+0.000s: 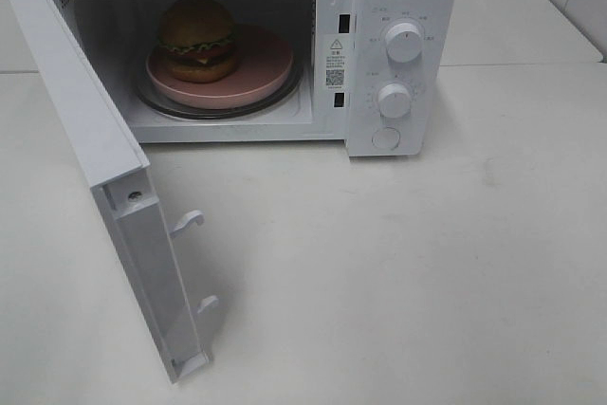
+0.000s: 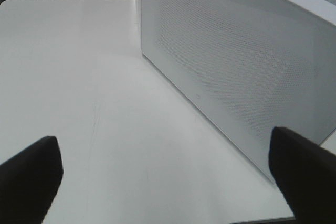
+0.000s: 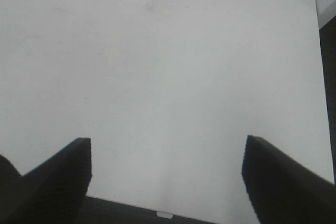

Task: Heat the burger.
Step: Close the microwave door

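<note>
The burger (image 1: 197, 40) stands on a pink plate (image 1: 266, 68) inside the white microwave (image 1: 403, 7), on its glass turntable (image 1: 228, 109). The microwave door (image 1: 85, 130) is swung wide open to the left. Neither arm shows in the exterior high view. In the left wrist view my left gripper (image 2: 168, 177) is open and empty, beside the outer mesh face of the open door (image 2: 236, 61). In the right wrist view my right gripper (image 3: 167, 177) is open and empty over the bare white table (image 3: 168, 56).
The microwave has two white dials (image 1: 403, 43) and a round button (image 1: 386, 138) on its right panel. Two door latch hooks (image 1: 188, 222) stick out of the open door's edge. The white table (image 1: 398, 272) spreads in front of the microwave.
</note>
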Action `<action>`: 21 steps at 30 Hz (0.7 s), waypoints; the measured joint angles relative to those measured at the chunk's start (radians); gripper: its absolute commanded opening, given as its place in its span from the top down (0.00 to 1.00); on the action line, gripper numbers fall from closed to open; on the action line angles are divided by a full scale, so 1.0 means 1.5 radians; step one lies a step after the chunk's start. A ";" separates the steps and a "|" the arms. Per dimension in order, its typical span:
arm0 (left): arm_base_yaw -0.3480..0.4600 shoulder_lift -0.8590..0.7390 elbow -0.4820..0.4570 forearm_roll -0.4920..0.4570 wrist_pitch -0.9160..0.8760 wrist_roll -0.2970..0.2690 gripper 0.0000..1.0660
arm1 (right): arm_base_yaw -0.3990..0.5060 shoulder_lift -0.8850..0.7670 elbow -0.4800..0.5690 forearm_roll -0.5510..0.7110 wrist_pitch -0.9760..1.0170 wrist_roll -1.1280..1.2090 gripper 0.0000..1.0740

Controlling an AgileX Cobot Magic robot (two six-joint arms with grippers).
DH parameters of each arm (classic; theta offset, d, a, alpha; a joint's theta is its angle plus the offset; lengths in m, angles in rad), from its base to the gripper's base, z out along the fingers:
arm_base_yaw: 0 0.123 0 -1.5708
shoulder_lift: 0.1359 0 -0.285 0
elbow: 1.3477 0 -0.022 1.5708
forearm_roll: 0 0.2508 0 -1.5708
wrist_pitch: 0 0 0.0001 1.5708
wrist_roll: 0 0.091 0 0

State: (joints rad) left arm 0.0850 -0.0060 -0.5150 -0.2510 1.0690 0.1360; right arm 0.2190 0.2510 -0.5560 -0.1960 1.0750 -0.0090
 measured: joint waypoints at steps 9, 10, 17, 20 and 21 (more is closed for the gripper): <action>0.000 0.000 0.000 0.000 0.000 0.000 0.06 | -0.066 -0.110 0.018 0.006 0.001 0.002 0.30; 0.000 0.000 0.000 0.000 0.000 0.000 0.06 | -0.066 -0.110 0.018 0.006 0.001 0.002 0.30; 0.000 0.000 0.000 0.000 0.000 0.000 0.06 | -0.085 -0.157 0.018 0.045 -0.005 0.006 0.30; 0.000 0.000 0.000 0.000 0.000 0.000 0.06 | -0.085 -0.170 0.029 0.065 -0.035 0.006 0.30; 0.000 0.000 0.000 0.000 0.000 0.000 0.06 | -0.085 -0.170 0.035 0.071 -0.039 0.006 0.30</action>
State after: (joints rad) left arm 0.0850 -0.0060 -0.5150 -0.2510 1.0690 0.1360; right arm 0.0910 -0.0040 -0.5040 -0.0900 1.0160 0.0000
